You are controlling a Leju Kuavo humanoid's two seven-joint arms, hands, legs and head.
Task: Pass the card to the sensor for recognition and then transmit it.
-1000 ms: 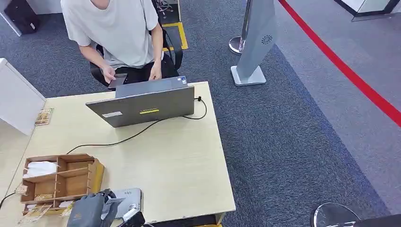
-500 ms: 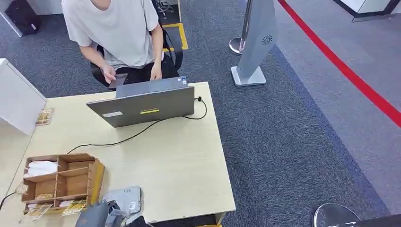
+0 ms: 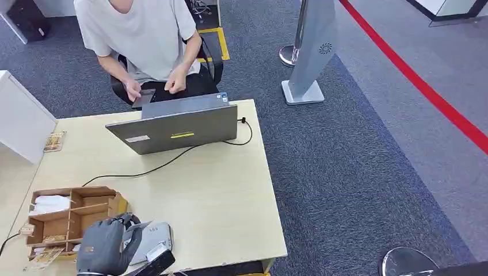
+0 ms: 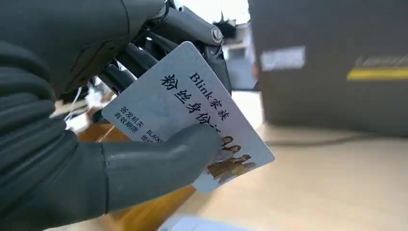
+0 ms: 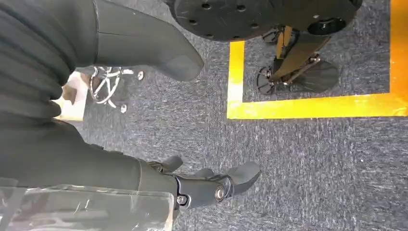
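The left robot hand (image 4: 72, 144) pinches the card (image 4: 192, 120) between thumb and fingers, printed face showing, over the sensor (image 3: 151, 240) at the counter's (image 3: 218, 195) near edge, probably for reading. The right robot hand (image 5: 202, 185) hangs empty, fingers loosely apart, over carpet.

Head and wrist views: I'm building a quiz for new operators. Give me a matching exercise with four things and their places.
Things:
1. card
2. laptop
3. wooden organizer
4. right hand

Places:
A. far side of the table, before the seated person
B. hanging over carpet
C. held in the left hand
D. near left corner of the table

Pairs: 1-C, 2-A, 3-D, 4-B
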